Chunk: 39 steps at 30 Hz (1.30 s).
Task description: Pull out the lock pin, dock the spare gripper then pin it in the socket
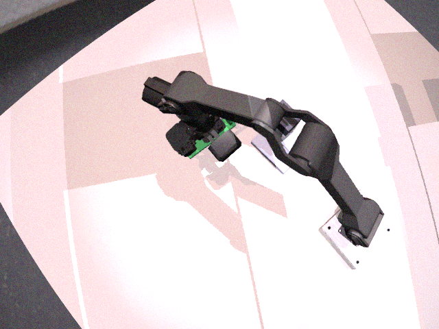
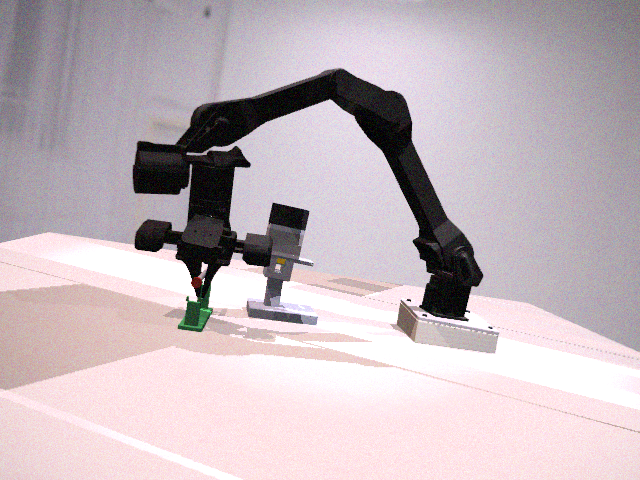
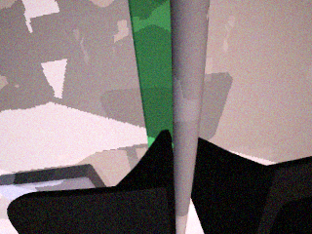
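Note:
The lock pin (image 2: 196, 282) (image 3: 190, 58) is a grey rod with a red head. My gripper (image 2: 200, 293) (image 3: 171, 136) is shut on the rod, one black finger on each side. The pin is a little above the uprights of the green cradle (image 1: 202, 144) (image 2: 192, 312) (image 3: 153, 58), which sits on the table below my fingers. The grey mount (image 1: 264, 144) (image 2: 299, 313) (image 3: 73, 173) stands beside it, with a grey upper body (image 2: 285, 240), a dark top block and a small yellow patch. I cannot tell where its socket ends and the spare gripper begins. In the top view, my fingers and the pin are hidden.
The mount's upper body stands close to the right side of my gripper housing in the exterior view, and a grey flat piece (image 2: 306, 262) juts from it. The arm's white base block (image 1: 337, 244) (image 2: 454, 334) is farther right. Shadows cross the table (image 1: 159, 247) (image 2: 310, 413).

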Tool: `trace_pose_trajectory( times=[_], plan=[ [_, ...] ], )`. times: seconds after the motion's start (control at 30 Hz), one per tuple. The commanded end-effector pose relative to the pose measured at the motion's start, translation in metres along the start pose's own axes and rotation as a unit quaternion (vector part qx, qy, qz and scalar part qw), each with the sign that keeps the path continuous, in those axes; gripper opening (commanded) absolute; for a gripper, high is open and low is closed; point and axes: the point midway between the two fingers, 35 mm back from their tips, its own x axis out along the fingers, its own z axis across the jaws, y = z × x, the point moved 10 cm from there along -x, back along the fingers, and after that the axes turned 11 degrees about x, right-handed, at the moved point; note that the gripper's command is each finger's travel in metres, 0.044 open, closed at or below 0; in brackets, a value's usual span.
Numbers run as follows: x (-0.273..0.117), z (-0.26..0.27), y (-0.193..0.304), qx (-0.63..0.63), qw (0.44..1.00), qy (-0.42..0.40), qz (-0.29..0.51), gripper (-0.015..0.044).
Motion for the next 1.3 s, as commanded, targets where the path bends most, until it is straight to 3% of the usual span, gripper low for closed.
trace_pose_trajectory(
  times=[0.0, 0.37, 0.83, 1.27],
  plan=[
    [-0.017, -0.001, 0.004, 0.003, 1.0, 0.006, -0.006, 0.0],
    [-0.047, -0.001, 0.013, 0.003, 1.0, 0.006, -0.006, 0.0],
    [-0.039, 0.0, 0.011, -0.007, 1.0, 0.003, -0.002, 0.0007],
    [-0.051, 0.033, 0.013, -0.018, 1.0, 0.005, -0.004, 0.0]
  ],
)
